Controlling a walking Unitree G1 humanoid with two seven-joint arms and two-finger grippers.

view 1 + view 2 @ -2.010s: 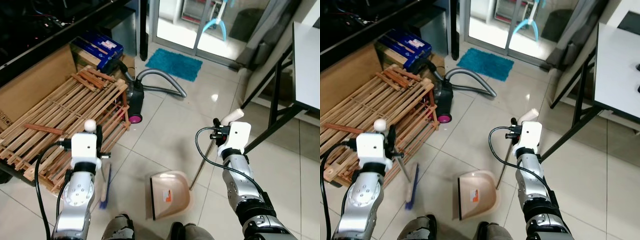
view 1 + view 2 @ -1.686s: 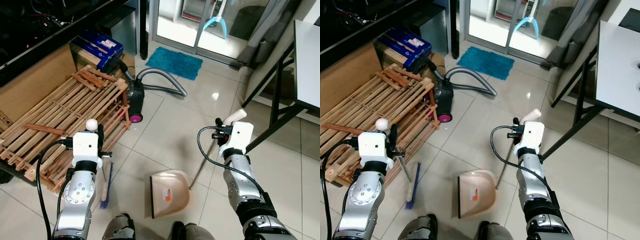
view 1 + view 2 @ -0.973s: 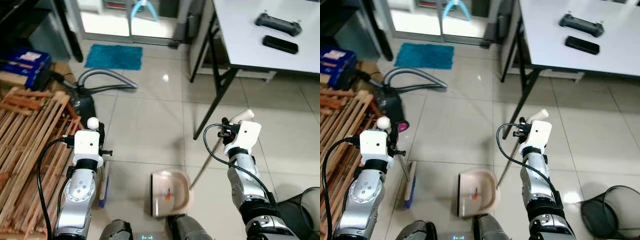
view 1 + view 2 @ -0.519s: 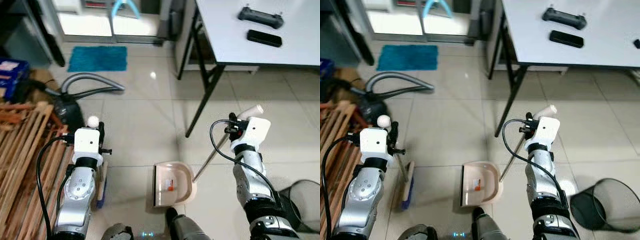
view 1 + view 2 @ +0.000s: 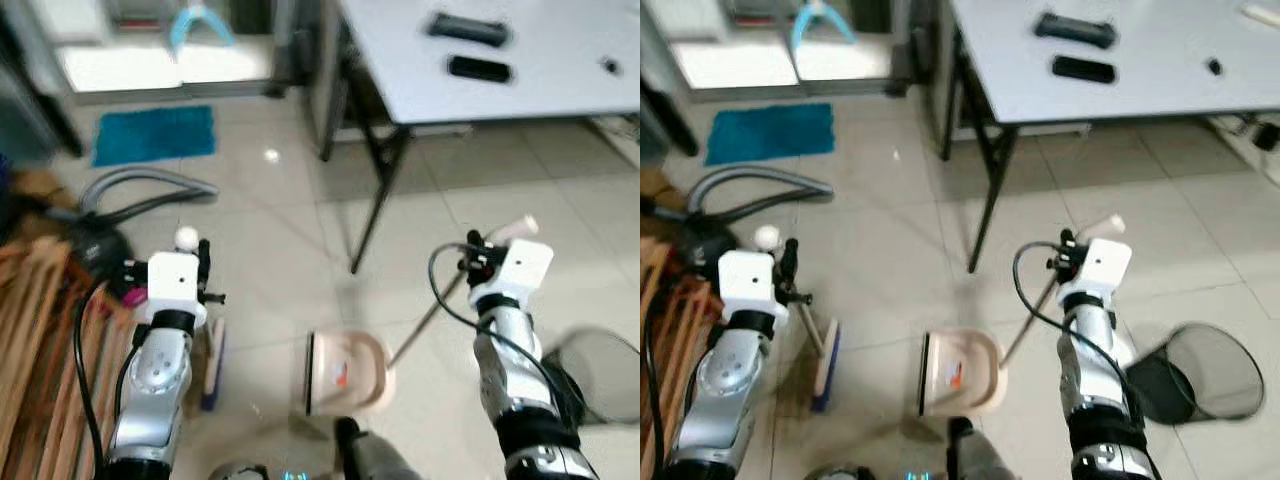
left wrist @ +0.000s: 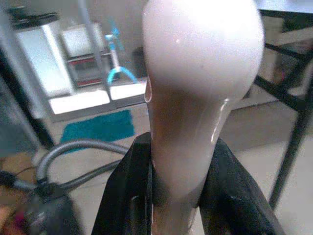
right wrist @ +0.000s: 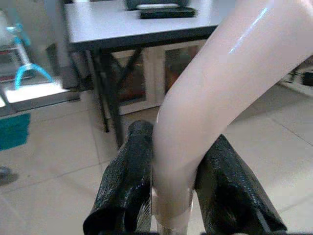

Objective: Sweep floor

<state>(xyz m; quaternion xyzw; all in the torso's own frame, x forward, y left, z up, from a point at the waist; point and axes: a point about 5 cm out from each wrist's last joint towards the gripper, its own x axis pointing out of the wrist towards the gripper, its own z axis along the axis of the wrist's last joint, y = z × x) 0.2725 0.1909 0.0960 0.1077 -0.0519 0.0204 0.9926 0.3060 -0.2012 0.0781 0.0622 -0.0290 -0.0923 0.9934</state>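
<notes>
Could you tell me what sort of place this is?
Probably a room in a home: tiled floor, a vacuum by a blue mat, and a table near a glass door.

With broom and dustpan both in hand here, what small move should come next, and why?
Probably keep turning right, carrying the broom and dustpan along. The left gripper is shut on the broom handle, the right gripper on the dustpan handle, and bare tile separates brush and pan. No debris is discernible.
</notes>
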